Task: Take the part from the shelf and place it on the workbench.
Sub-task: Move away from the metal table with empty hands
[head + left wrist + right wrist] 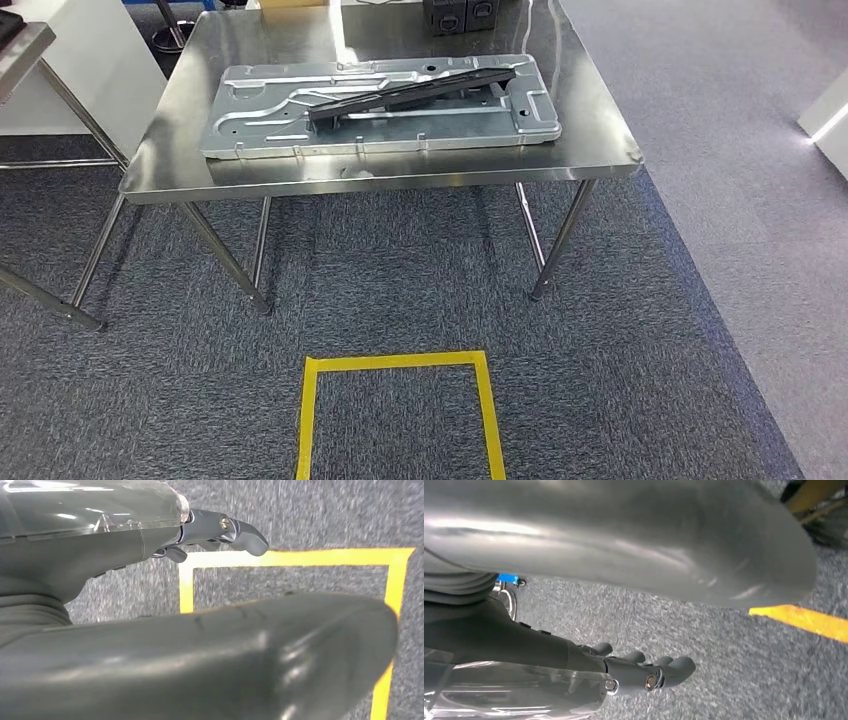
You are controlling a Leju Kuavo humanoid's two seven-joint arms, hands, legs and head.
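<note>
A long black part (410,93) lies slantwise on a stamped silver metal panel (380,125), which rests flat on the steel workbench (590,130) ahead of me. In the left wrist view my left hand (125,555) hangs over the grey carpet, its thick thumb (225,655) and dark fingers (235,530) stretched out and holding nothing. My right hand (574,655) hangs the same way in the right wrist view, its fingers (664,667) loosely extended and empty.
A yellow tape square (400,362) marks the carpet just in front of me, also showing under my left hand as tape (300,557). A second steel table (20,50) and a white cabinet (100,70) stand at left. Black boxes (460,15) sit at the bench's far edge.
</note>
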